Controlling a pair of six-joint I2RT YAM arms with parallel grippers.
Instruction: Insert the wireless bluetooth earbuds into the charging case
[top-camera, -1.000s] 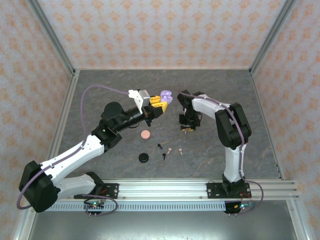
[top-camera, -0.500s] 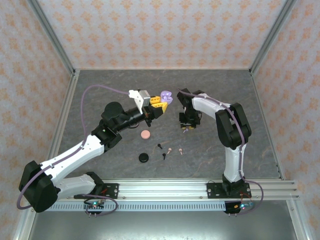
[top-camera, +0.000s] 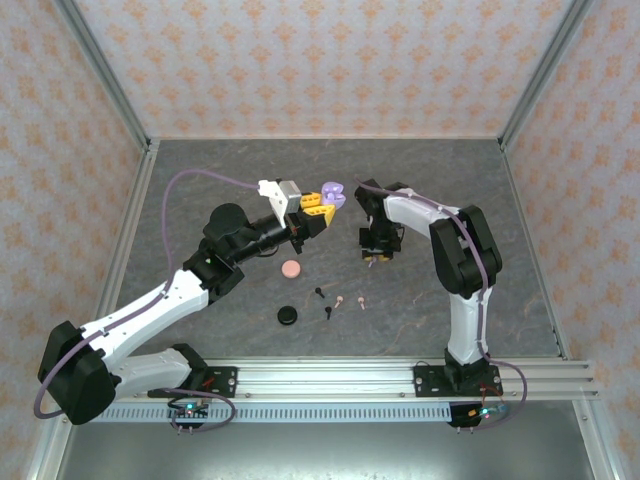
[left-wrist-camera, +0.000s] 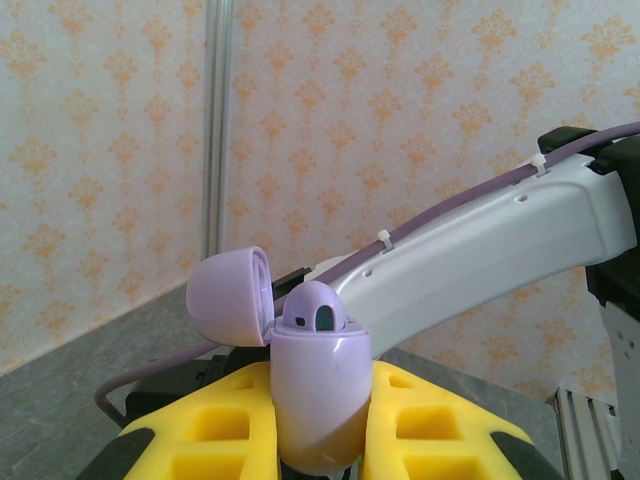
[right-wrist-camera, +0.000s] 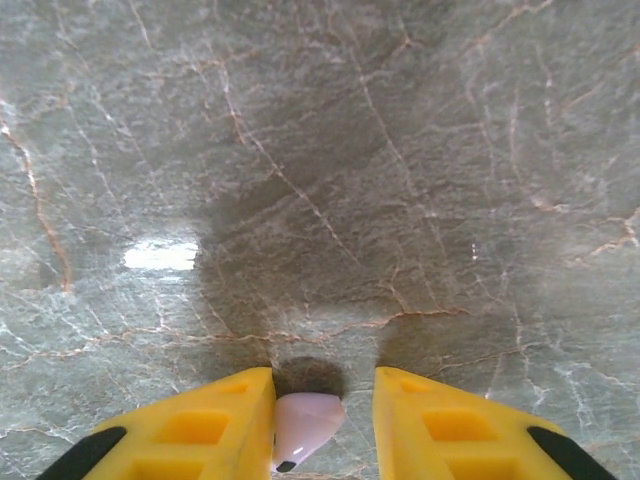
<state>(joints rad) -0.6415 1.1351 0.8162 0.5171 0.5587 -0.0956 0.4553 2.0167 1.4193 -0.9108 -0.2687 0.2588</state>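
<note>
The left hand (top-camera: 318, 207) is clamped narrow on the lilac case (left-wrist-camera: 320, 385). It holds the case off the desk (top-camera: 450, 180) with the lid (left-wrist-camera: 230, 298) swung back, likely to present the sockets. At the case's 6 o'clock lie a pink case (top-camera: 291, 269), a black case (top-camera: 288, 315), black earbuds (top-camera: 319, 293) and pink earbuds (top-camera: 340, 300). At its 4 o'clock the right hand (right-wrist-camera: 322, 405) is open around a lilac earbud (right-wrist-camera: 305, 425) on the desk. Open room lies between the hands, and the walls are well apart from both.
</note>
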